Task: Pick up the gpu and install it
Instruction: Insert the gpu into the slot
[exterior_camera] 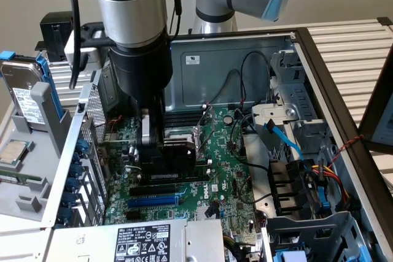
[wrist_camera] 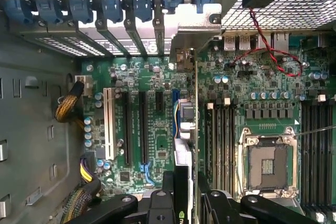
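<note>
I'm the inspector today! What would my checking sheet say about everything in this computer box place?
Surface: green motherboard lying in an open computer case.
Job's things: gpu on edge over the motherboard, silver bracket by the rear slot openings; cannot tell if it is seated.
Clutter: hard drive and processor chip beside the case, at the exterior view's left.
Grippers: claw shut on the gpu.
Cables: blue flat cable, red-and-black twisted wire, yellow-and-black bundle.
Surroundings: slatted table; labelled power supply.
</note>
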`<state>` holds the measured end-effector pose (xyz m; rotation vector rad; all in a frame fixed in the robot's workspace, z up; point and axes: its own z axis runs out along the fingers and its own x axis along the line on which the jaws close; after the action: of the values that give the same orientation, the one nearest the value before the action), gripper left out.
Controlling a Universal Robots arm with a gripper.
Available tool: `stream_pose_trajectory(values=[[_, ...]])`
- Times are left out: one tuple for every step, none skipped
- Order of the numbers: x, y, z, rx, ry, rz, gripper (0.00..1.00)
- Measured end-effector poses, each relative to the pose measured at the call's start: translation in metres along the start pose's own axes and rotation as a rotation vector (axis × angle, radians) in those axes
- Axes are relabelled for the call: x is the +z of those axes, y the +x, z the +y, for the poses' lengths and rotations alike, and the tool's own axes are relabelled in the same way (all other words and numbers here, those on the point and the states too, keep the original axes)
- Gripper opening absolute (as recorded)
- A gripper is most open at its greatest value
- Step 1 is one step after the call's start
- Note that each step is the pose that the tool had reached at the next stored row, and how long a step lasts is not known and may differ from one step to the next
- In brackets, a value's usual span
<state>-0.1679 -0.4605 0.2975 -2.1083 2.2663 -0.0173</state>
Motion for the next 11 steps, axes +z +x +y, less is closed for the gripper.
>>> stream_pose_trajectory(values=[[0.0002,0.0010,0.0001,0.000,-0.0002,-0.0040,0.27],[0.0006,0.0020,0.0002,0.000,-0.0004,-0.0089,0.27],[0.0009,0.0030,0.0002,0.000,-0.0006,-0.0149,0.27],[0.0014,0.0036,0.0004,0.001,-0.0008,-0.0198,0.27],[0.0019,0.0041,0.0006,0.001,-0.0006,-0.0241,0.27],[0.0026,0.0046,0.0011,0.001,-0.0002,-0.0277,0.27],[0.0035,0.0049,0.0013,0.001,0.0001,-0.0294,0.27],[0.0043,0.0050,0.0014,0.001,0.0002,-0.0296,0.27],[0.0051,0.0051,0.0015,0.001,0.0000,-0.0295,0.27],[0.0057,0.0052,0.0017,0.001,-0.0001,-0.0294,0.27],[0.0062,0.0054,0.0018,0.001,-0.0001,-0.0293,0.27]])
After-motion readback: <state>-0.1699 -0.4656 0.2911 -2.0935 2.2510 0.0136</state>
